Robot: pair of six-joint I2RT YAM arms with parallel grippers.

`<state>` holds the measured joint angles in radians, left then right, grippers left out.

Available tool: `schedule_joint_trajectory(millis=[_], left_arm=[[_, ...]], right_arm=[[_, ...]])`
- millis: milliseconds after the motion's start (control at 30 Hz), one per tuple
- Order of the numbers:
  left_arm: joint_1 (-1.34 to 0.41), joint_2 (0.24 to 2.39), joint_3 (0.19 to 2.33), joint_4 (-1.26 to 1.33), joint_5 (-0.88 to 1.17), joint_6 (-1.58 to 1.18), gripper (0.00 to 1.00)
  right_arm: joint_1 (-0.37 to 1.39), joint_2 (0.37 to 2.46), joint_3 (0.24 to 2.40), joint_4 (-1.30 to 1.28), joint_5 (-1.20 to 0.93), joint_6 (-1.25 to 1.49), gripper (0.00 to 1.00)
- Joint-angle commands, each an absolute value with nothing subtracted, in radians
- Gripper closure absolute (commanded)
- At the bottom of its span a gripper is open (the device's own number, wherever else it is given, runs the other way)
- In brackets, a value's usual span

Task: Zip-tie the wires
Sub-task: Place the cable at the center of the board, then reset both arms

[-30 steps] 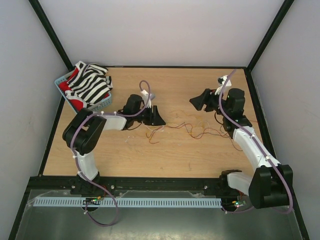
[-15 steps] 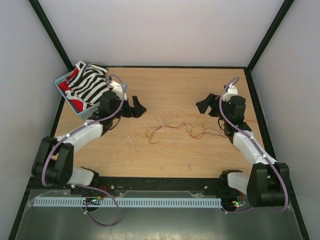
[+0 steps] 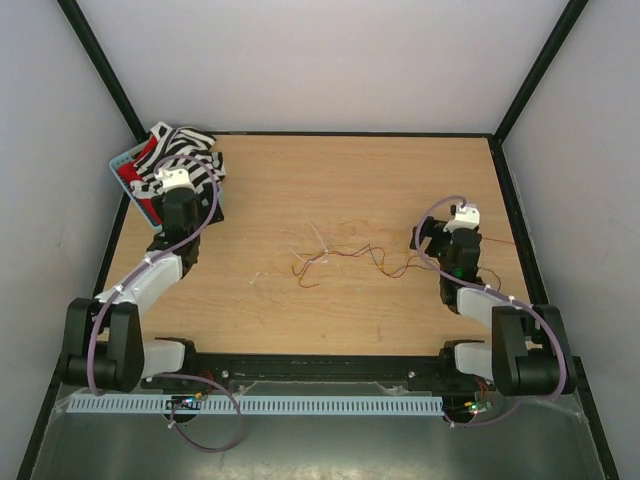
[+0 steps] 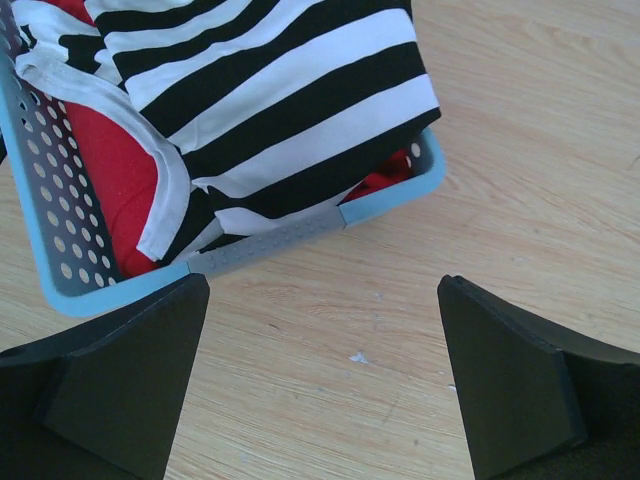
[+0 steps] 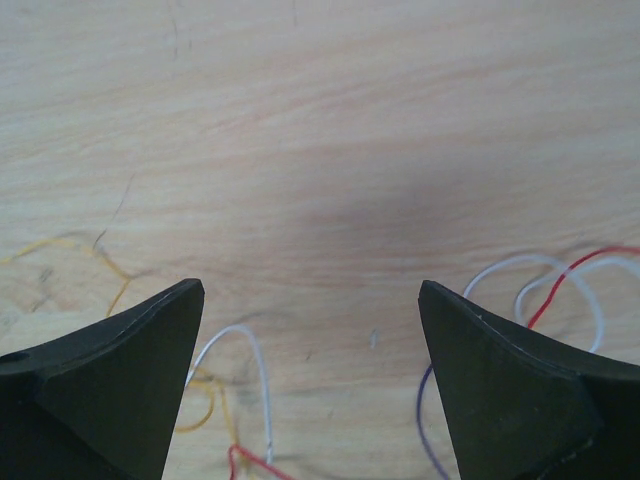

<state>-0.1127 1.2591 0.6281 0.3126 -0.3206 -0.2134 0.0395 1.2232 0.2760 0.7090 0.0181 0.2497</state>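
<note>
Wooden table (image 3: pixel 350 180) with the wires (image 3: pixel 345 258) lying mid-table, in neither gripper.
Left gripper (image 4: pixel 320 380) gapes empty by the blue basket (image 4: pixel 385 200) of striped cloth (image 4: pixel 280 90); right gripper (image 5: pixel 310 370) (also wide and empty) hangs above the wires' right end. A pale strip, likely the zip tie (image 3: pixel 318 238), lies at their left end.

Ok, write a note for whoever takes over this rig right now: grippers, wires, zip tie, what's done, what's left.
Left gripper: open, empty, over the table beside the basket.
Right gripper: open, empty, above the right end of the wires.
Wires: sprawled mid-table; can't tell if they're bundled.
Zip tie: likely the pale strip at their left end; too small to tell if looped.
Done: can't tell if the tie is on the wires yet; both grippers are open and clear of them. Left: check the tie, loop and tighten it if it isn't already, then move the arms back to rest.
</note>
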Motion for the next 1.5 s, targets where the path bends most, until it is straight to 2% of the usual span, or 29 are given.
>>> schedule_joint_trajectory(millis=[0,67,200,300,400,467,567,767,967,1100,1233,1433,1467], left_arm=[[-0.079,1.304,0.623,0.374,-0.327,-0.159,0.01],[-0.07,1.32,0.608,0.415,-0.328,-0.147,0.01],[-0.065,1.321,0.502,0.627,-0.312,-0.129,0.01],[-0.064,1.333,0.452,0.738,-0.31,-0.101,0.01],[-0.059,1.34,0.437,0.774,-0.307,-0.075,0.01],[-0.06,1.337,0.422,0.808,-0.285,-0.041,0.01],[-0.057,1.343,0.408,0.855,-0.227,0.002,0.01],[-0.057,1.322,0.394,0.848,-0.136,0.103,0.01],[-0.058,1.341,0.452,0.753,-0.088,0.136,0.01],[-0.061,1.332,0.483,0.556,-0.203,0.059,0.01],[-0.062,1.441,0.468,0.667,-0.248,0.053,0.01],[-0.004,1.551,0.372,0.956,-0.093,0.054,0.01],[-0.003,1.54,0.381,0.915,-0.091,0.047,0.01]], right_arm=[[0.043,1.314,0.211,1.031,0.115,0.132,0.01],[0.05,1.341,0.167,1.161,0.116,0.115,0.01],[0.136,1.381,0.138,1.247,0.186,0.038,0.01],[0.186,1.535,0.091,1.529,0.216,-0.023,0.01],[0.195,1.457,0.123,1.34,0.271,0.008,0.01],[0.197,1.511,0.108,1.46,0.28,-0.005,0.01],[0.197,1.477,0.143,1.333,0.283,0.006,0.01],[0.204,1.492,0.161,1.327,0.279,-0.006,0.01],[0.205,1.497,0.161,1.333,0.284,-0.008,0.01],[0.206,1.497,0.161,1.333,0.283,-0.007,0.01],[0.206,1.497,0.162,1.332,0.285,-0.008,0.01],[0.206,1.497,0.161,1.332,0.285,-0.008,0.01],[0.206,1.497,0.161,1.333,0.284,-0.008,0.01]])
